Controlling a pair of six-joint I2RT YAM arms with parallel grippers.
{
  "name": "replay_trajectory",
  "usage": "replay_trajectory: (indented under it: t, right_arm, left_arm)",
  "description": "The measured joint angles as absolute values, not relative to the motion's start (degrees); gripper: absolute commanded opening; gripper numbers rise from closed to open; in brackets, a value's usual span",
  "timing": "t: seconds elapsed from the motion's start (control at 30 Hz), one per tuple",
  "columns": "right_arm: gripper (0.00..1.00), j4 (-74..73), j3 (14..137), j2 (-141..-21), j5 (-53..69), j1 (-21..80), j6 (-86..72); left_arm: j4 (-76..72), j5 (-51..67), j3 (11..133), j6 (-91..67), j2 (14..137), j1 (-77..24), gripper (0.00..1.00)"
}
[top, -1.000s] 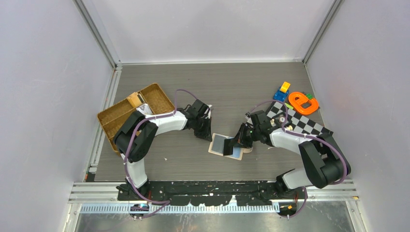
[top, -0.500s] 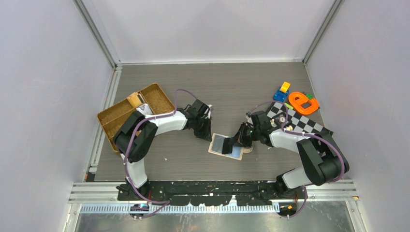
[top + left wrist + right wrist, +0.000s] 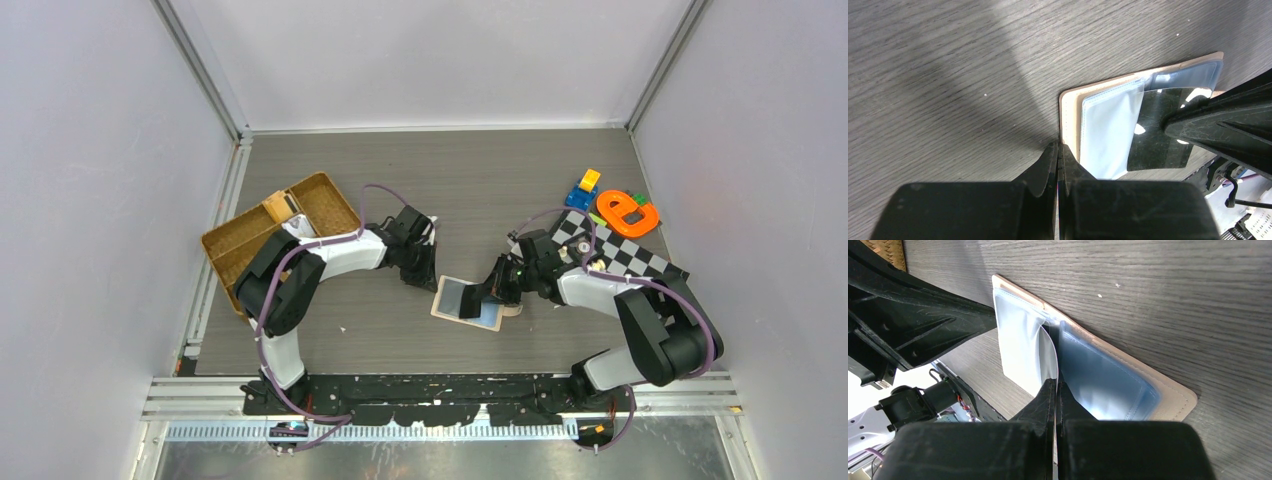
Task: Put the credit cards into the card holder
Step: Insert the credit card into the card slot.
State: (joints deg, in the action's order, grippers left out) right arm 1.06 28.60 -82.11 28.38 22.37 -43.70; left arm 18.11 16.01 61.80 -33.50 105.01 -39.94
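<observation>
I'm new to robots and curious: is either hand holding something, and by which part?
The right hand pinches the thin grey-silver card by one edge, over the open peach-beige wallet. The left hand seems empty.

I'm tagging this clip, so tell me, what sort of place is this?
Probably a robotics lab test cell: a grey table boxed in by plain walls on metal framing, a left arm and a right arm bolted to a rail, and a checkerboard calibration board.
</observation>
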Motion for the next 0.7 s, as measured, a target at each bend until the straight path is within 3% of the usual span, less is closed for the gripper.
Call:
replay_trajectory:
  t: [0.7]
  right_arm:
    - [0.01,2.52,28.05,-82.15,28.23,22.37,-42.0]
  left_arm:
    - [17.47,16.05,61.23,-33.54,104.73,-39.94,0.0]
